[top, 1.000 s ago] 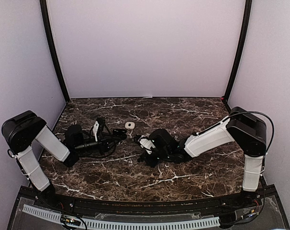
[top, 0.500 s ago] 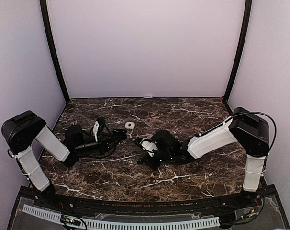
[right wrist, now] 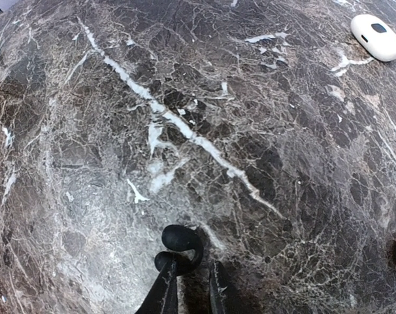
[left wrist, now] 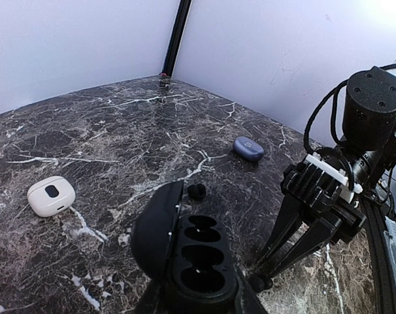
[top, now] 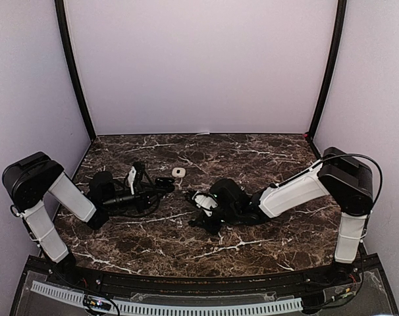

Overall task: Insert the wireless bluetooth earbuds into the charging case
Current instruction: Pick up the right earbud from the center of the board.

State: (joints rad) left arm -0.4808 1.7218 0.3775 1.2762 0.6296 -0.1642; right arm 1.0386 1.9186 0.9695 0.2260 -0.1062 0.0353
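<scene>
An open black charging case (left wrist: 201, 261) sits in my left gripper (left wrist: 198, 299), which is shut on its body; the lid stands up on the left and all the sockets look empty. One dark earbud (left wrist: 197, 191) lies on the marble just beyond the case. My right gripper (right wrist: 190, 282) is down at the table to the right of the case, jaws narrowly open, with another dark earbud (right wrist: 180, 243) just ahead of their tips. In the top view the case (top: 165, 182) and the right gripper (top: 192, 222) are near mid-table.
A closed white oval case (left wrist: 51, 195) lies on the marble table (left wrist: 106, 124) left of the black case, also visible as the white case (top: 178, 172) from above. A bluish oval case (left wrist: 248, 148) lies farther off. Walls enclose the table on three sides.
The right arm has shifted slightly to the right, with its gripper staying low at the table. The left arm and the case have not moved.
</scene>
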